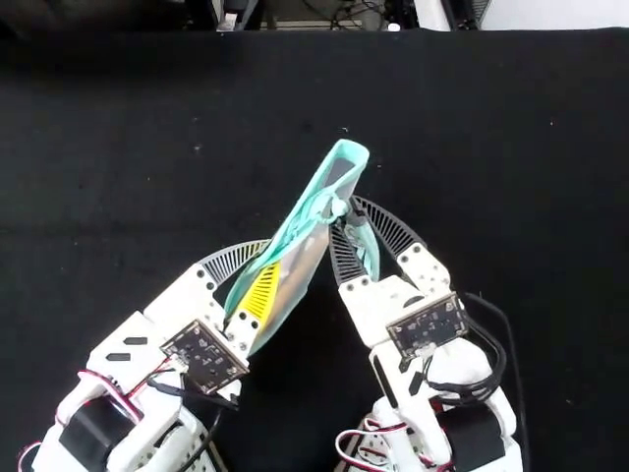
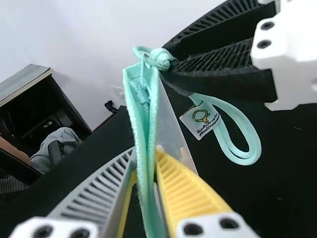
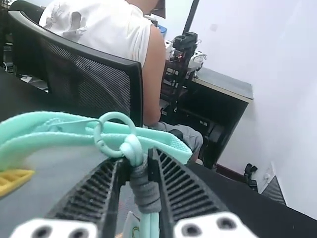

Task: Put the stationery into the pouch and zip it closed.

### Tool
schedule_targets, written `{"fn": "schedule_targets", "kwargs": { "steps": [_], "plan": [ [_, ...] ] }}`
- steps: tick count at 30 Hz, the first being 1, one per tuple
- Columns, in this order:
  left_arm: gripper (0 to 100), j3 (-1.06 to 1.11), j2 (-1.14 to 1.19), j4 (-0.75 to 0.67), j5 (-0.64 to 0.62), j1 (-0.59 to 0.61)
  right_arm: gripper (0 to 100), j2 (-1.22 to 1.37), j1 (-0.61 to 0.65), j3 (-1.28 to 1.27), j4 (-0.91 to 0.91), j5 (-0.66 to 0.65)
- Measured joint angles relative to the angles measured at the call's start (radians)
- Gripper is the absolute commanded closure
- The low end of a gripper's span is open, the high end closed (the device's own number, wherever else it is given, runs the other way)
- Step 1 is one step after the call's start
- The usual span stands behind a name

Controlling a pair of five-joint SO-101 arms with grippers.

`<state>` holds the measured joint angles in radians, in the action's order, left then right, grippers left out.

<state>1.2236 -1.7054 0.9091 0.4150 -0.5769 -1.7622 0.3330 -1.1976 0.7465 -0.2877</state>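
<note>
Mid-desk (image 1: 118, 147), toward the edge where the arms stand: one mint pouch (image 1: 313, 226) held up off the surface, tilted, between the two arms.

Left pincer (image 1: 257, 285): clenched on the pouch's lower end, the zip edge running up between its grey and yellow fingers.
Right pincer (image 1: 352, 241): clenched on the zip pull (image 3: 130, 148), cord pinched just below the ring.

Step in hand, as I judge it: the zipping. Slider sits near the pouch's far end; how much of the zip is already shut I cannot tell. Contents can't be made out either.

Next move calls for the right arm to draw the pull straight along the zip line while the left holds firm against it. Pull off-line and the slider may jam or the cord slip.

Count: pouch, one; zip pull, one; carry loop (image 2: 237, 139), one; label (image 2: 200, 121), one; pincers, two.
</note>
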Motion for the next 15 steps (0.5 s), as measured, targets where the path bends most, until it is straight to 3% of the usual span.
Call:
{"fn": "schedule_targets", "kwargs": {
  "steps": [15],
  "plan": [
    [97, 0.008, 0.000, 0.000, 0.000, -0.002, 98.5, 0.000, -0.043, 0.008, -0.008, -0.002]
  ]
}}
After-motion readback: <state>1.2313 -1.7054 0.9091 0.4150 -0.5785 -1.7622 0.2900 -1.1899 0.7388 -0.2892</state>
